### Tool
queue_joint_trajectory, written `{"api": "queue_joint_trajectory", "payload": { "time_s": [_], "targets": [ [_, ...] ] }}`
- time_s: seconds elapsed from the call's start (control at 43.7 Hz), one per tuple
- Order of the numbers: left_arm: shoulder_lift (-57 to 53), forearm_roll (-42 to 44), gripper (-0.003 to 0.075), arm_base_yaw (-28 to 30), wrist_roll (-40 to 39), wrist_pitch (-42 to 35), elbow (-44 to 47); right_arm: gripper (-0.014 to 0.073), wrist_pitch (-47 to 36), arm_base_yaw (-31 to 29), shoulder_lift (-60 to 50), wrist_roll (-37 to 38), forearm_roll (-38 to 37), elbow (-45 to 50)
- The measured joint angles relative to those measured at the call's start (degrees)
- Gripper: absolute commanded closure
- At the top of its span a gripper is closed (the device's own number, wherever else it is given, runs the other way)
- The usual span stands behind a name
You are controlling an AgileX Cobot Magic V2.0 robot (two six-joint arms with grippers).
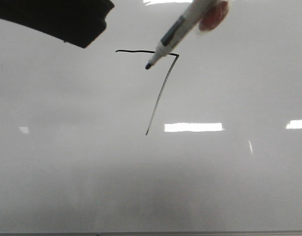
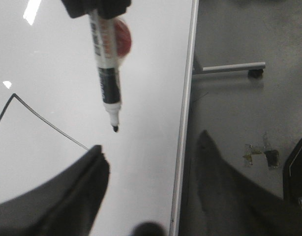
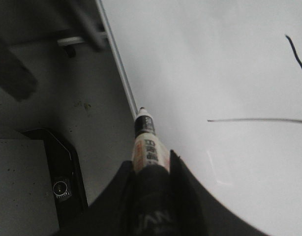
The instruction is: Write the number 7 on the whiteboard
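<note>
One 7 (image 1: 161, 83) drawn on the whiteboard (image 1: 229, 177). Right fingers (image 3: 151, 169) clamped on marker (image 3: 145, 140), tip off the board. Left fingers (image 2: 99, 162): can't tell.

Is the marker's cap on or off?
Off. The marker shows its bare dark tip in the front view, above the whiteboard, beside the drawn number 7.

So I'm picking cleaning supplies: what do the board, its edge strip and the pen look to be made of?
The whiteboard looks like a glossy coated panel: it mirrors ceiling lights as sharp rectangles. Its edge strip seems pale metal, perhaps aluminium, with a dull sheen. The marker looks like smooth plastic with a printed label and a dark tip, probably felt.
</note>
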Motion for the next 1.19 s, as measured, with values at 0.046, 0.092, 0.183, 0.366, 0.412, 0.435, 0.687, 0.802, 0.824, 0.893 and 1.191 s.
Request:
{"api": "queue_joint_trajectory", "payload": {
  "time_s": [0.046, 0.092, 0.183, 0.366, 0.412, 0.435, 0.687, 0.802, 0.824, 0.893, 1.191],
  "targets": [
    [0.00, 0.00, 0.0151, 0.00, 0.00, -0.28, 0.00, 0.0654, 0.11, 1.95, -0.94, -0.10, 0.00, 0.00],
    [0.00, 0.00, 0.0169, 0.00, 0.00, -0.41, 0.00, 0.0654, 0.11, 3.57, -1.42, -0.10, 0.00, 0.00],
    [0.00, 0.00, 0.0227, 0.00, 0.00, -0.72, 0.00, 0.0654, -0.30, 7.10, -1.51, -0.10, 0.00, 0.00],
    [0.00, -1.29, 0.0348, 0.00, 0.00, -0.95, 0.00, 0.0654, -4.99, 11.89, -1.51, -0.12, 0.00, 0.00],
    [0.00, -1.52, 0.0377, 0.00, 0.00, -0.95, 0.00, 0.0654, -5.92, 12.39, -1.51, -0.12, 0.00, 0.00],
    [0.00, -1.64, 0.0390, 0.00, 0.00, -0.95, 0.00, 0.0654, -6.21, 12.67, -1.51, -0.21, 0.00, 0.00],
    [0.00, -1.87, 0.0476, 0.00, 0.00, -0.95, 0.00, 0.0654, -6.84, 12.91, -0.31, -0.21, 0.00, 0.00],
    [0.00, -1.87, 0.0524, 0.00, 0.00, -0.57, 0.00, 0.0654, -6.84, 12.91, 0.13, -0.21, -0.42, 0.00],
    [0.00, -1.87, 0.0542, 0.00, 0.00, -0.57, 0.00, 0.0654, -6.84, 12.91, 0.26, -0.21, -0.53, 0.00],
    [0.00, -1.87, 0.0596, 0.00, 0.00, -0.16, 0.00, 0.0650, -6.84, 12.91, 0.36, -0.21, -0.81, 0.00],
    [0.00, -1.28, 0.0741, 0.00, 0.00, 0.08, 0.00, 0.0123, -6.97, 12.91, 0.36, -0.21, -1.12, 0.00]
  ]
}}
